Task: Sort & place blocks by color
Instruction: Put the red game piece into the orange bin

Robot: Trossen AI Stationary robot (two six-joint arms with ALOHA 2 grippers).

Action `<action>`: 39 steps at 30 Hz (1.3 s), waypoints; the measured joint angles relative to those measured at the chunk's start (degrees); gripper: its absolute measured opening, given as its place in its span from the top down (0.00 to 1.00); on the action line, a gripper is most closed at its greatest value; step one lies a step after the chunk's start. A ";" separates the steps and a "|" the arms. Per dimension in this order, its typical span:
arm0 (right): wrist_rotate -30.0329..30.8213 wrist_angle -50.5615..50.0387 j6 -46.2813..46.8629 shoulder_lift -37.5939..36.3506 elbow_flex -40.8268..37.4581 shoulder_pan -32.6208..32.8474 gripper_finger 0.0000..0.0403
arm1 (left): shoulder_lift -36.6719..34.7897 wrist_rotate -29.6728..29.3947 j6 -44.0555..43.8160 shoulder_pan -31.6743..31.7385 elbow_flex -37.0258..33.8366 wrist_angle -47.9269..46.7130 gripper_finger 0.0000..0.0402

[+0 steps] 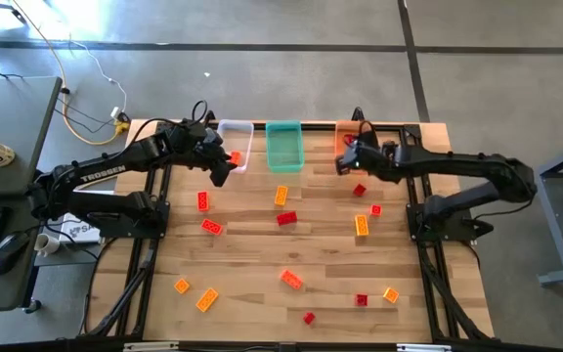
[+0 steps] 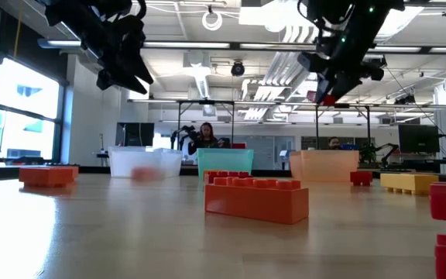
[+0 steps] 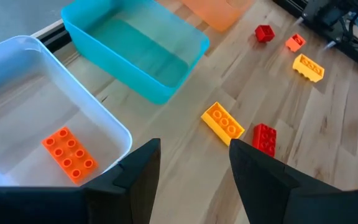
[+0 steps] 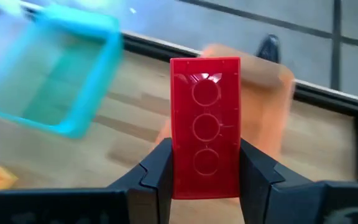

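One red block [image 4: 205, 127] upright between the right tool's [image 4: 205, 180] fingers.

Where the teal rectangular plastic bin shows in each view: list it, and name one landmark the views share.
High view: teal rectangular plastic bin, far table edge, middle of three bins.
Low view: centre background, behind the near orange-red oblong studded brick.
Left wrist view: upper middle, empty, beside the clear rectangular plastic bin.
Right wrist view: upper left.
Shared landmark: the orange rectangular plastic bin next to it.
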 joint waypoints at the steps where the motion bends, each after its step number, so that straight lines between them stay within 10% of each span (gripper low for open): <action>1: -0.67 0.09 -0.85 0.16 0.00 -1.38 0.73 | 0.00 0.00 -0.02 0.00 0.00 0.00 0.55; 21: -20.00 0.09 -13.18 12.31 0.00 -17.56 0.73 | 0.00 0.01 -0.11 0.00 0.00 0.02 0.55; 39: -21.59 0.76 -16.97 20.43 0.00 -18.32 0.73 | 0.00 0.05 0.90 -4.54 0.00 0.02 0.55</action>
